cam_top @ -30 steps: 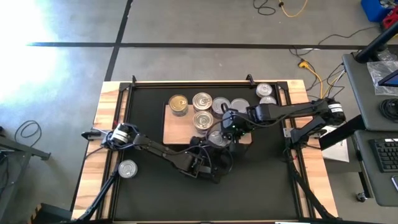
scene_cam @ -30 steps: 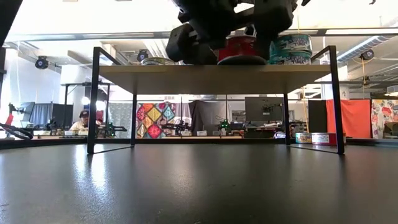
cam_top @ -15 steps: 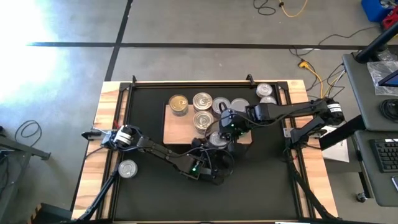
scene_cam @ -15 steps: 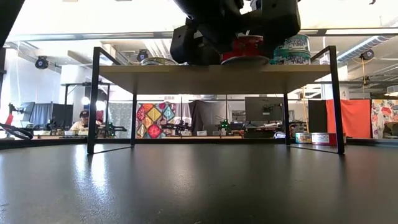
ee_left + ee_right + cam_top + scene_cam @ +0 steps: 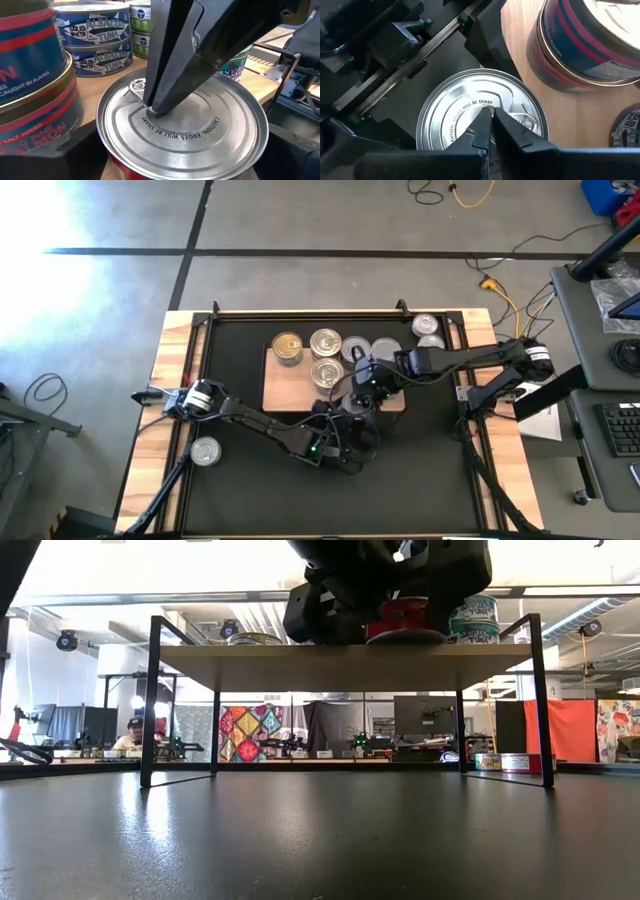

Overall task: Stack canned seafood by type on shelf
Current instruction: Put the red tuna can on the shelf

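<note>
While its two dark fingers were pinched together, the right gripper (image 5: 492,120) pressed its tips on the ribbed silver lid of a round red-sided tin (image 5: 182,127) at the shelf's (image 5: 285,388) near edge. The left gripper (image 5: 352,412) stood spread around that tin. Beside it on the pale wooden board sat stacked tuna tins (image 5: 95,42).

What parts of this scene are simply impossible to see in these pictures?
- High view: the silver-lidded tin is hidden under both arms.
- Left wrist view: the left gripper's own fingers are cut off by the picture's bottom; only the right gripper, shut, shows pressing the lid.
- Low view: the shelf top is seen edge-on; the arms block part of the red tin.
</note>
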